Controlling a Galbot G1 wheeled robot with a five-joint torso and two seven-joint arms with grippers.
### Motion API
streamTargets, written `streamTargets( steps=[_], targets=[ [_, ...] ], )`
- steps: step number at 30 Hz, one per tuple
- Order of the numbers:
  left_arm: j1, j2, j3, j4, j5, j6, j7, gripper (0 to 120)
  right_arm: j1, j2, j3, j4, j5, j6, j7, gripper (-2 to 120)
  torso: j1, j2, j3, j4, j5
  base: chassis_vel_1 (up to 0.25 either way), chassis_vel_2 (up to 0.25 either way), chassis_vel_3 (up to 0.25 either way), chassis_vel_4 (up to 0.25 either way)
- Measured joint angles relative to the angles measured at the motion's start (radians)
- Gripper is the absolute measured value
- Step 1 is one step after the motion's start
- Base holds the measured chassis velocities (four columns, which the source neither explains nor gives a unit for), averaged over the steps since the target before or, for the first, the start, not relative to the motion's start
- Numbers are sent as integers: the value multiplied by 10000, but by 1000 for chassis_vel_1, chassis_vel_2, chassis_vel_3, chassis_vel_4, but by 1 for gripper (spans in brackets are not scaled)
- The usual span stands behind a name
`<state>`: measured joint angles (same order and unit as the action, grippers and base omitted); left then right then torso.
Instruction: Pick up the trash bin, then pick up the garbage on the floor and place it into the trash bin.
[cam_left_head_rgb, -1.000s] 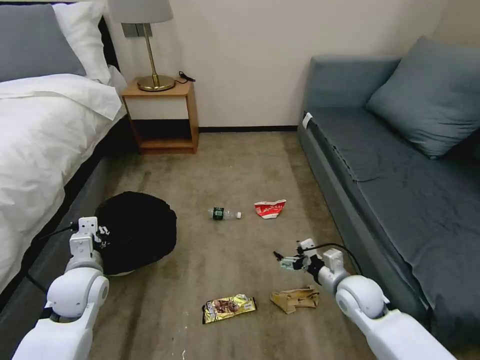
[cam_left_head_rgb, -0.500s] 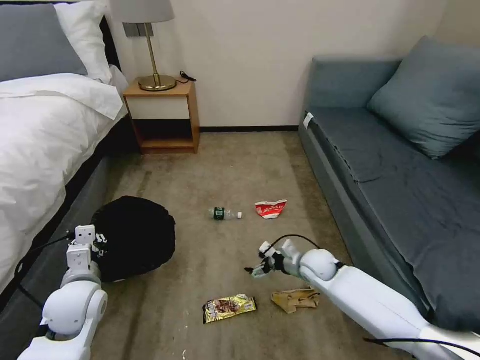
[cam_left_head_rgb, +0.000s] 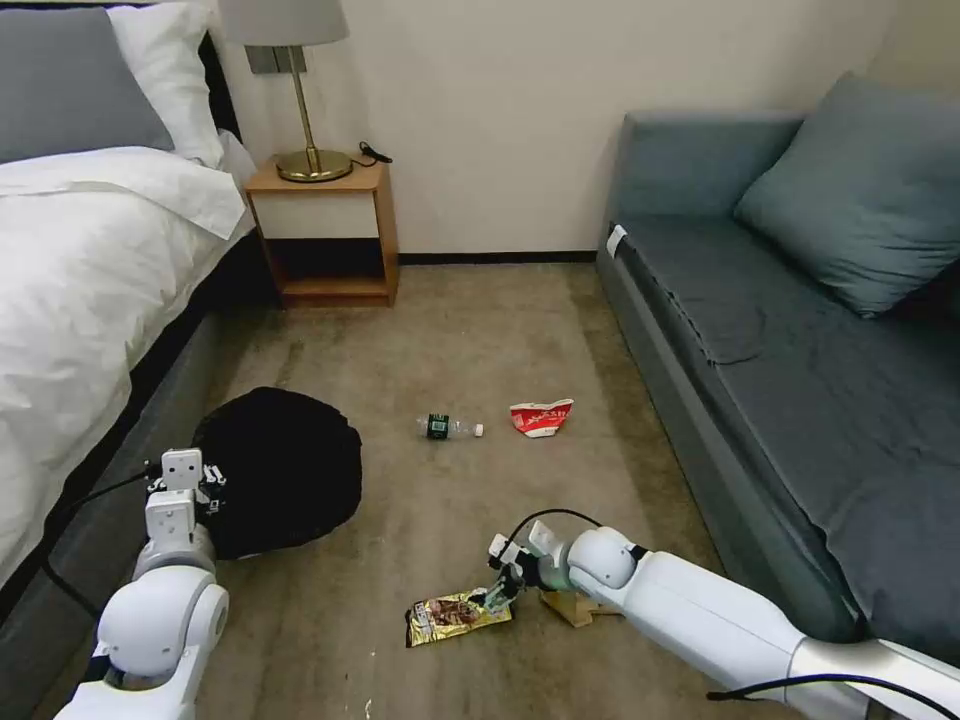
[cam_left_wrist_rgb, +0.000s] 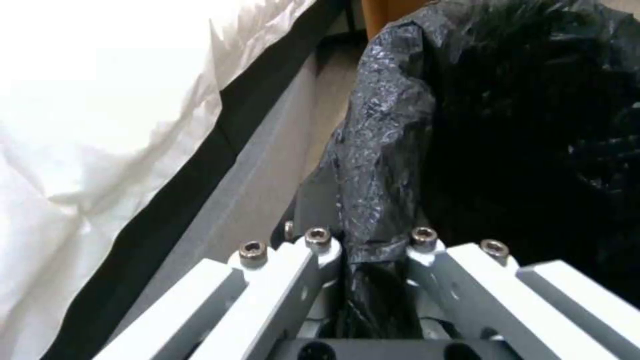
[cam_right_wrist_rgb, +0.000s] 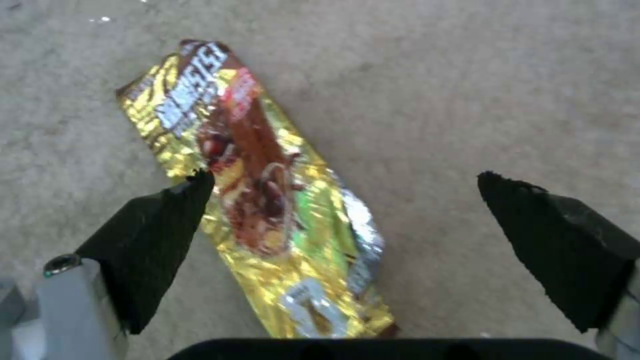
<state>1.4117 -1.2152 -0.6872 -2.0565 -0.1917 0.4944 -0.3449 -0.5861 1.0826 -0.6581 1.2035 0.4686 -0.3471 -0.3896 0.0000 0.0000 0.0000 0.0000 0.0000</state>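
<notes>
My left gripper (cam_left_head_rgb: 205, 482) is shut on the black-bagged rim of the trash bin (cam_left_head_rgb: 285, 470), which it holds just above the carpet by the bed; the left wrist view has the crinkled bag (cam_left_wrist_rgb: 380, 165) pinched between the fingers. My right gripper (cam_left_head_rgb: 497, 592) is open, low over the gold-brown snack wrapper (cam_left_head_rgb: 452, 614). In the right wrist view the wrapper (cam_right_wrist_rgb: 260, 190) lies between the spread black fingertips (cam_right_wrist_rgb: 167, 225). Crumpled tan paper (cam_left_head_rgb: 570, 606) lies partly behind the right arm. A clear bottle (cam_left_head_rgb: 449, 428) and a red-white carton (cam_left_head_rgb: 540, 416) lie farther ahead.
A bed (cam_left_head_rgb: 90, 290) runs along the left and a grey sofa (cam_left_head_rgb: 800, 370) along the right. A wooden nightstand (cam_left_head_rgb: 325, 235) with a lamp stands at the far wall. Brown carpet (cam_left_head_rgb: 450, 340) stretches between them.
My right arm has swung left and down, from beside the tan paper to over the snack wrapper. The left gripper and bin shifted only slightly.
</notes>
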Motion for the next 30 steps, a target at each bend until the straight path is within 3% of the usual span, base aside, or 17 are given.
streamTargets(
  steps=[9,30],
  targets=[
    [63,-60,7,-81,73,34,-17,4,-162,551,-50,-484,-206,138,-160,100,0,0,0,2,-1,0,0,0,0],
    [8,-314,158,159,134,-161,-18,4,-671,480,122,-813,-649,209,-129,100,0,0,0,0,0,0,0,0,0]
  ],
)
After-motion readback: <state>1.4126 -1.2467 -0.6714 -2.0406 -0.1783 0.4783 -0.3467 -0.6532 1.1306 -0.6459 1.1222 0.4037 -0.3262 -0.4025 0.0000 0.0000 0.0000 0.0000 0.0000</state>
